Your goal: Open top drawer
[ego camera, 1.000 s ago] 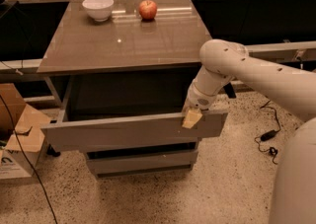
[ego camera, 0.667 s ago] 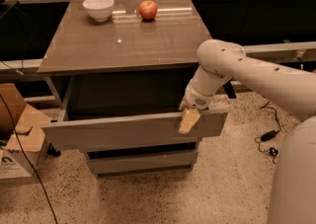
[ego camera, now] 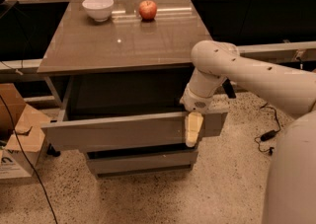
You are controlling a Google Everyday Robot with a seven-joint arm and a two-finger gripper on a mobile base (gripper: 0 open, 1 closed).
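Observation:
The top drawer is a wide grey-brown drawer with a flat front. It stands pulled out from under the table top, with a dark gap behind its front panel. My gripper hangs over the right part of the drawer's front panel. One pale finger lies against the outside of the panel. The white arm reaches in from the right.
A white bowl and a red apple sit at the back of the table top. A narrower drawer front lies below. Cardboard boxes stand at the left. A cable and plug lie on the floor at the right.
The gripper has stayed at about the same place along the drawer's front panel. The drawer stays pulled out about the same.

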